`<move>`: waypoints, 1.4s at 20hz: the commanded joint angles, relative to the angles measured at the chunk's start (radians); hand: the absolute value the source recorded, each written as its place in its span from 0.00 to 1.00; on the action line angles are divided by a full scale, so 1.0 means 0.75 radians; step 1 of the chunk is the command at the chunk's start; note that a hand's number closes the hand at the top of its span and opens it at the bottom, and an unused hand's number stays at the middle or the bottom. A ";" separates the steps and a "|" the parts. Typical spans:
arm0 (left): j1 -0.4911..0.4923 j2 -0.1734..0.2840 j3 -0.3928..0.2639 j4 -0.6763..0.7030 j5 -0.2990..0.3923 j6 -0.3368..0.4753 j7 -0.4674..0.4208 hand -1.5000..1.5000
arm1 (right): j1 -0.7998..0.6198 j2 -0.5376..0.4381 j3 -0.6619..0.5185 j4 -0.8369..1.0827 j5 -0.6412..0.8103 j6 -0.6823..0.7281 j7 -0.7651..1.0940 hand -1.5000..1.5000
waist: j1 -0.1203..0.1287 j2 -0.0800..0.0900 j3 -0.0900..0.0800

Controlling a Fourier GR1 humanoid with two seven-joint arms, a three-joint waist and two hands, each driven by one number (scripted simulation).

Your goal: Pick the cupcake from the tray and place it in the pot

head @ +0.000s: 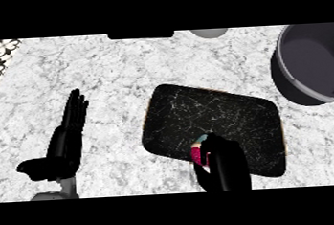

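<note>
Right hand [222,166] grips the cupcake [198,152] on the black tray [220,114], lower centre; left hand [62,144] rests open on the marble counter [111,74]; pot [308,61] upper right.

My right hand [226,166] wraps the pink-wrapped cupcake [198,153] on the black rectangular marbled tray [220,116]; the grey round metal pot [310,63] sits far right

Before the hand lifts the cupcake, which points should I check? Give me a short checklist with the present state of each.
1. Right hand curled round the cupcake: ok.
2. Cupcake over the tray, near its front edge: ok.
3. Pot open on top, nothing visible inside: ok.
4. Counter between tray and pot shows no obstacle: ok.
5. Left hand open, resting left of the tray, out of the way: ok.
6. Cupcake upright in the hand: cannot tell.
</note>
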State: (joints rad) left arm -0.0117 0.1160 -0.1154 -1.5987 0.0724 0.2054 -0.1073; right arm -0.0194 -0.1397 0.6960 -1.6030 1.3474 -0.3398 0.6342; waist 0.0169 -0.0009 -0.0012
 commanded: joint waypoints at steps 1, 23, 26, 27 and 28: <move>-0.024 -0.008 -0.021 0.009 0.000 -0.020 -0.010 0.50 | 0.006 -0.201 0.194 0.029 -0.178 0.154 -0.360 1.00 | 0.054 0.025 0.003; -0.020 0.000 0.043 0.001 -0.010 -0.013 0.024 0.50 | 0.126 -0.944 -0.713 -0.499 -1.204 0.140 -1.129 1.00 | -0.028 0.000 0.002; 0.036 -0.033 0.027 0.044 -0.014 -0.021 -0.063 0.50 | 0.019 -0.958 -0.842 -0.376 -1.301 0.214 -1.124 1.00 | -0.021 0.002 0.001; 0.008 0.012 0.074 0.033 0.020 -0.063 -0.030 0.50 | 0.017 -0.932 -0.852 -0.358 -1.281 0.229 -1.142 1.00 | -0.022 0.001 0.001; 0.107 -0.028 -0.006 -0.033 -0.029 -0.037 -0.066 0.50 | 0.036 -0.932 -0.882 -0.241 -1.291 0.205 -1.225 1.00 | -0.017 0.001 0.002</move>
State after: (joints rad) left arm 0.0176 0.1042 -0.0971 -1.5928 0.0624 0.1866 -0.1349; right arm 0.0280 -0.8515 0.1201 -1.8970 0.4206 -0.2110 -0.2339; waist -0.0006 -0.0005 -0.0002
